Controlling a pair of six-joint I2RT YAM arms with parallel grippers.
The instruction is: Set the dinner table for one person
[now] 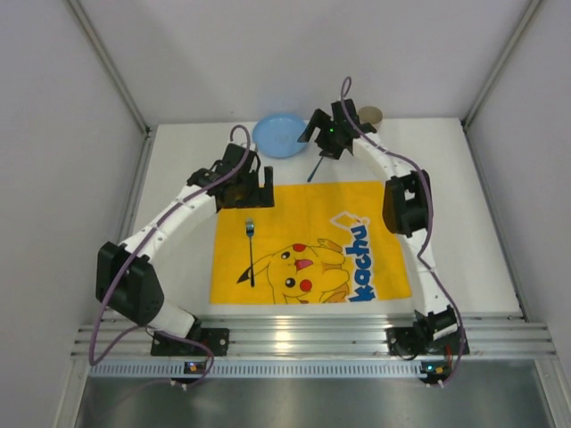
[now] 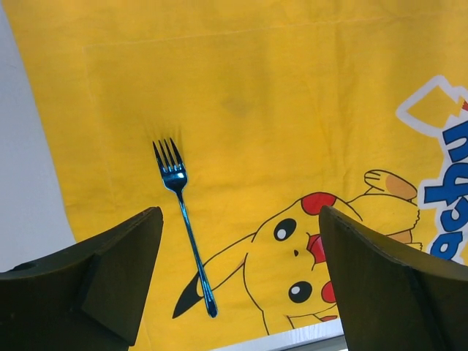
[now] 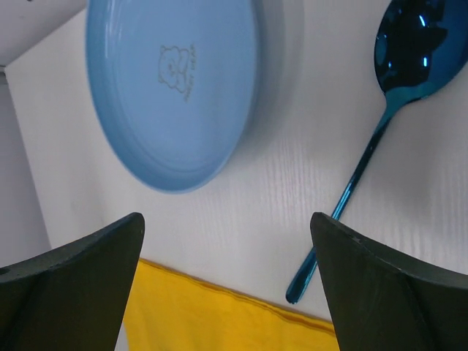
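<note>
The dinner table (image 1: 178,178) is a white tabletop with a silver rail (image 1: 312,337) along the near edge. A blue fork (image 1: 251,254) lies on the yellow Pikachu mat (image 1: 312,241), left part. A light blue plate (image 1: 279,135) and a blue spoon (image 1: 315,167) lie on the bare table behind the mat. My left gripper (image 1: 254,201) hovers over the mat's back left corner, open and empty; the fork (image 2: 183,219) lies below, near its left finger (image 2: 110,278). My right gripper (image 1: 319,143) is open and empty above the table between the plate (image 3: 172,88) and the spoon (image 3: 380,139).
A round tan object (image 1: 370,114) stands at the back of the table, partly hidden behind the right arm. White walls close in the table on the left, right and back. The mat's back edge (image 3: 219,314) shows in the right wrist view.
</note>
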